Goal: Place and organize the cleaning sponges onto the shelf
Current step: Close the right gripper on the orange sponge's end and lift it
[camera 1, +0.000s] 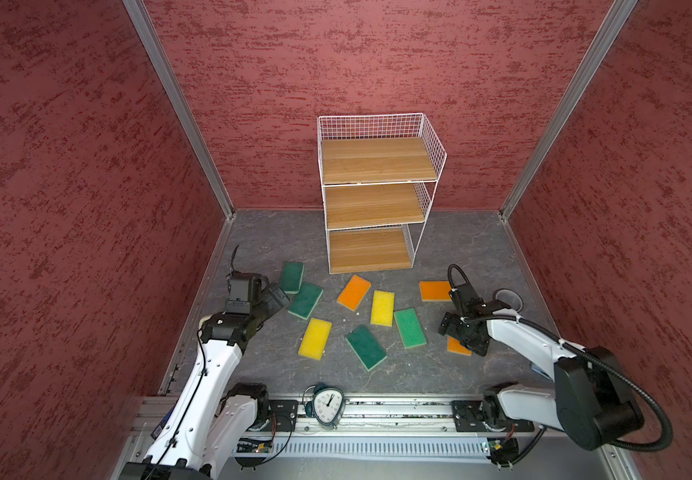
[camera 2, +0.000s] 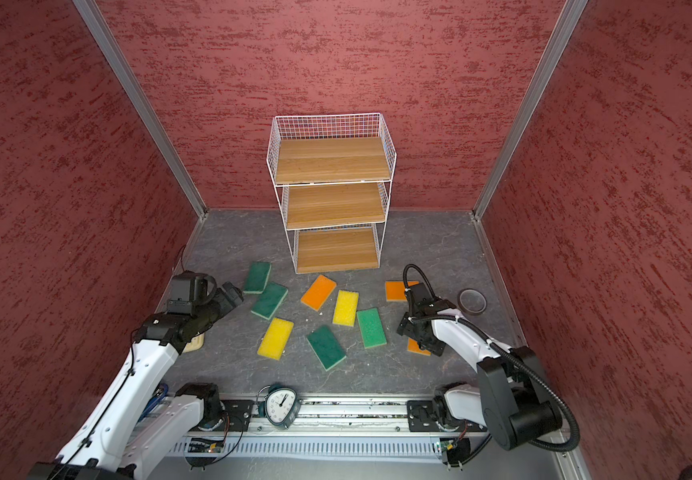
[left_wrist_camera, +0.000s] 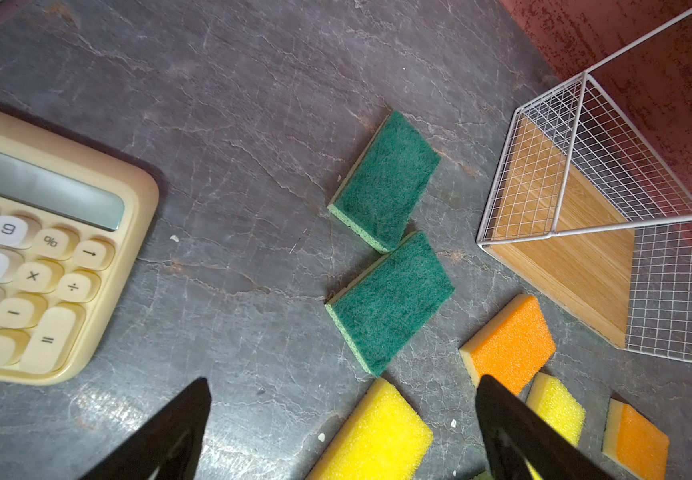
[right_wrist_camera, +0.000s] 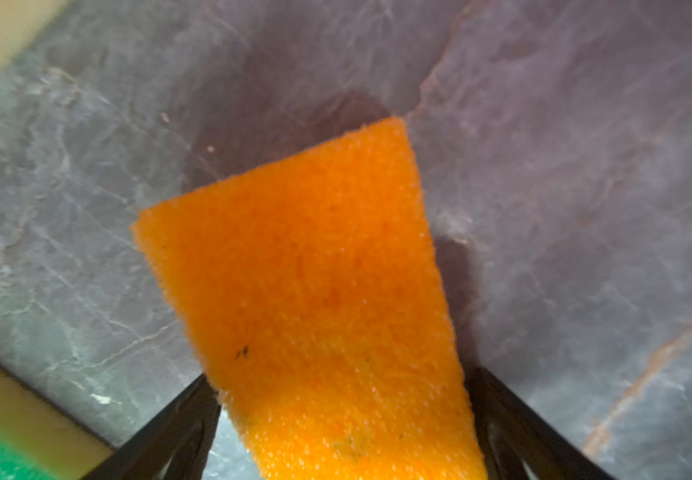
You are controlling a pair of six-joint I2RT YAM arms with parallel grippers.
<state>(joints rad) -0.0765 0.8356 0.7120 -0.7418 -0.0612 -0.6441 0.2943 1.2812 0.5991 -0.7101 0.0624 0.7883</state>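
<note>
Overhead scene: a two-armed robot works at a dark grey, stone-patterned tabletop (camera 1: 439, 249) walled in red. At the back stands the shelf (camera 1: 377, 166), a tall rack of white wire grid with three light brown wooden boards. All three boards are bare. The flat rectangular foam cleaning sponges (camera 2: 345, 307) lie scattered on the tabletop in front of the shelf, so the job looks to be at its very start.

Both top views show nine sponges.
- **Four green:** a dark green pair (left_wrist_camera: 385, 178) touching corner to edge near the left arm, a dark green sponge (camera 1: 365, 347) nearer the front, and a paler green sponge (camera 1: 410, 328).
- **Three orange:** a middle orange sponge (camera 1: 354, 292) just before the shelf, a far orange sponge (camera 1: 435, 290) to the right, and a near orange sponge (right_wrist_camera: 294, 257) beneath the right arm.
- **Two yellow:** a front yellow sponge (camera 1: 314, 337) and a central yellow sponge (camera 1: 382, 307).

The right gripper (right_wrist_camera: 342, 378) is lowered over the near orange sponge. Its black jaws stand wide, one on each long side, apparently ready to pinch across the narrow width. The wrist view is close and blurred, so I cannot tell whether the pads touch the foam.

The left gripper (left_wrist_camera: 344, 380) hangs above the tabletop, jaws spread wide and empty. It points toward the dark green pair, probably its own first pick.

Also present, one of each: a cream calculator (left_wrist_camera: 44, 249), a round-faced alarm clock (camera 1: 327, 405) on the front rail, and a roll of tape (camera 2: 472, 300).
</note>
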